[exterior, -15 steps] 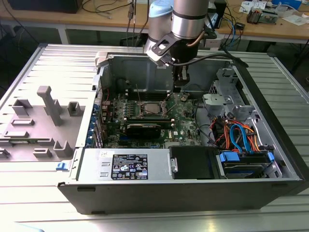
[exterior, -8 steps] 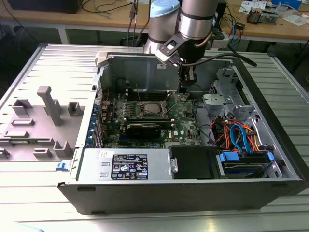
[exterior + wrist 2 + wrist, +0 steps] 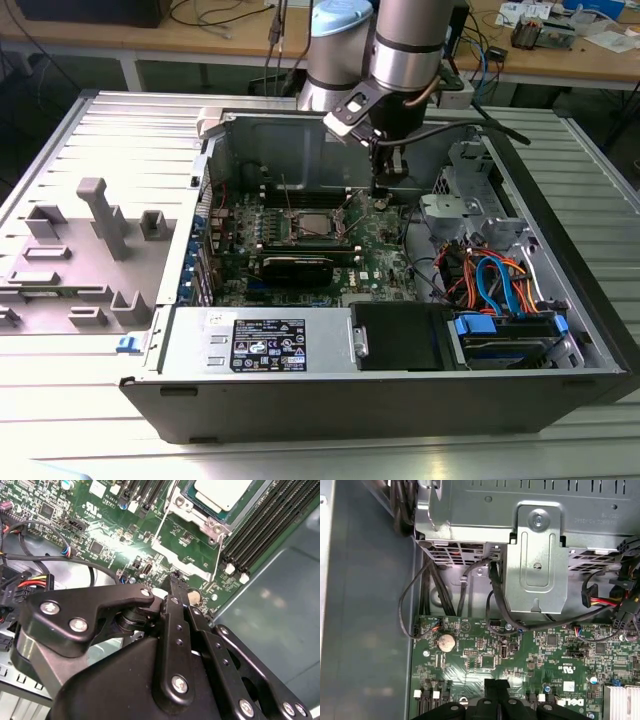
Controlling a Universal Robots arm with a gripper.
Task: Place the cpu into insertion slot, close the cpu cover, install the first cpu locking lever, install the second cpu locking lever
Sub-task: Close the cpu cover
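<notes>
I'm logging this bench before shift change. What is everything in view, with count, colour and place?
computer case: one, grey, lying open on the metal table.
plastic fixture: one, grey, on the table at the exterior view's left.
motherboard: one, green, inside the case.
cpu: one, silver-grey, seated on the motherboard.
cpu cover: one, silver, framing the cpu.
locking levers: two, silver wire, either side of the cpu.
memory slots: several, black, beside the cpu.
coin battery: one, silver, on the motherboard.
cables: several, blue and orange, in the case at the exterior view's right.
robot arm: one, silver-grey, above the case.
gripper: one, black, shut, tips close over the motherboard near the cpu.
</notes>
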